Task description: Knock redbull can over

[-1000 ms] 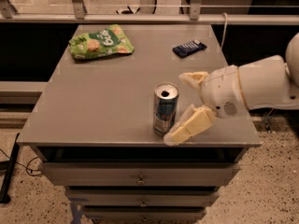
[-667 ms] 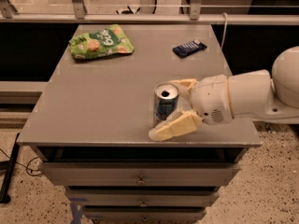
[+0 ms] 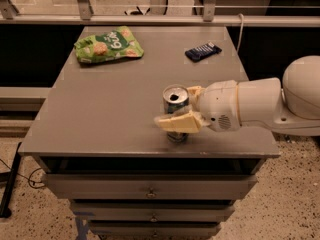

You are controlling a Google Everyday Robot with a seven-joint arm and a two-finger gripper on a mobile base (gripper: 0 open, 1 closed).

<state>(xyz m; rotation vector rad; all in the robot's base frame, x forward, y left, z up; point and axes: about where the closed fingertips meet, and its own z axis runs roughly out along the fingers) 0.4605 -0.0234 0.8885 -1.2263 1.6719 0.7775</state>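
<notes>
The redbull can [image 3: 175,102] stands upright near the front edge of the grey table [image 3: 100,114], its open silver top facing up. My gripper [image 3: 182,109] reaches in from the right on a white arm. Its cream fingers are closing and straddle the can: one finger [image 3: 177,122] crosses in front of the can's lower body, the other [image 3: 194,91] sits behind it at the right. The near finger hides the can's middle.
A green snack bag [image 3: 109,45] lies at the table's back left. A small dark blue wrapper [image 3: 203,51] lies at the back right. Drawers [image 3: 150,189] sit below the tabletop. A metal railing [image 3: 150,14] runs behind the table.
My gripper has moved left, from beside the can to around it, with the near finger now across the can's front. The can still stands upright.
</notes>
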